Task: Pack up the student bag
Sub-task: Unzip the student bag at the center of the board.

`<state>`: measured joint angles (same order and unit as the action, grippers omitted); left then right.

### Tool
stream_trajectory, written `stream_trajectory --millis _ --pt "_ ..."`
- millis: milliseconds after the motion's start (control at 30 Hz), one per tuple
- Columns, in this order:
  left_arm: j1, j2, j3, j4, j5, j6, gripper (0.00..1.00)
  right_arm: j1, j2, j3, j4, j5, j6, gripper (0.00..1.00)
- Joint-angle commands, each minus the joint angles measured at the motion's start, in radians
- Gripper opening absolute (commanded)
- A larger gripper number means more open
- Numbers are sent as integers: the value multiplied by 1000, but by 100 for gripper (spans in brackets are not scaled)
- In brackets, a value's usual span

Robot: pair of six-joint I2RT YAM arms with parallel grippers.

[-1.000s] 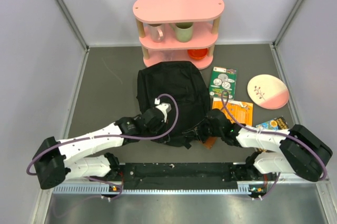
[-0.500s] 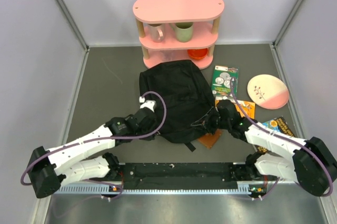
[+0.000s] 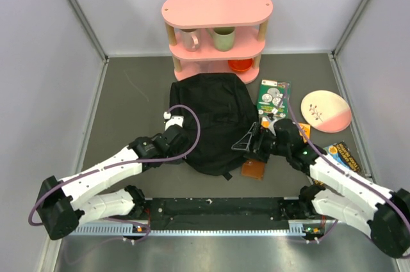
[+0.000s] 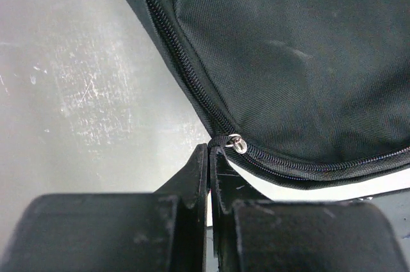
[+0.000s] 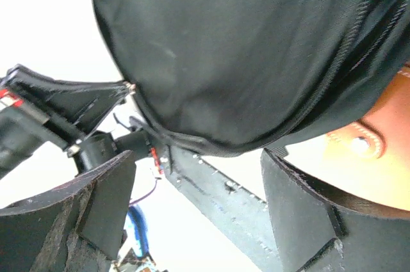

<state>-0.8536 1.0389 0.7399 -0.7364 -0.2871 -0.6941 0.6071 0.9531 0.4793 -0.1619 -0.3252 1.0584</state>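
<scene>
The student bag (image 3: 211, 115), a large black fabric backpack, lies flat in the middle of the table. My left gripper (image 3: 184, 152) is at its near left edge. In the left wrist view the left gripper (image 4: 211, 152) is shut, pinching the fabric tab beside the silver zipper slider (image 4: 237, 145). My right gripper (image 3: 248, 143) is at the bag's near right edge with its jaws wide apart. In the right wrist view the right gripper (image 5: 198, 201) holds nothing, and the bag (image 5: 243, 48) bulges just beyond its fingers.
A brown wallet (image 3: 253, 169) lies by the bag's near right corner. A pink shelf (image 3: 218, 9) with two mugs and an orange bowl (image 3: 241, 64) stands behind the bag. Card packs (image 3: 272, 98) and a plate (image 3: 325, 111) lie to the right.
The right gripper has opened and let go of the bag's edge, lifting away towards the right. The left gripper has drawn leftward, still shut on the zipper tab.
</scene>
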Motion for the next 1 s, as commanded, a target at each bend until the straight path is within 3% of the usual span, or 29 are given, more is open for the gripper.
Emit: stream_trajectory --millis 0,67,167,200,433,700,833,967 --pt "7 -23 43 75 -20 62 0 2 -85 19 -15 -67 133 78" --pt "7 -33 39 104 23 77 0 16 -83 -23 28 -68 254 78" --pt "5 -27 42 106 60 90 0 124 -56 -102 268 -58 557 78" --pt "7 -25 41 103 66 88 0 158 -39 -94 269 -25 587 77" --pt "5 -33 27 103 85 87 0 361 131 50 237 175 715 78" --pt "5 -48 21 100 78 104 0 396 396 120 303 141 908 75" --pt "7 -48 19 97 78 111 0 425 438 131 341 176 968 72" --pt "5 -50 23 95 77 114 0 430 461 165 274 238 959 67"
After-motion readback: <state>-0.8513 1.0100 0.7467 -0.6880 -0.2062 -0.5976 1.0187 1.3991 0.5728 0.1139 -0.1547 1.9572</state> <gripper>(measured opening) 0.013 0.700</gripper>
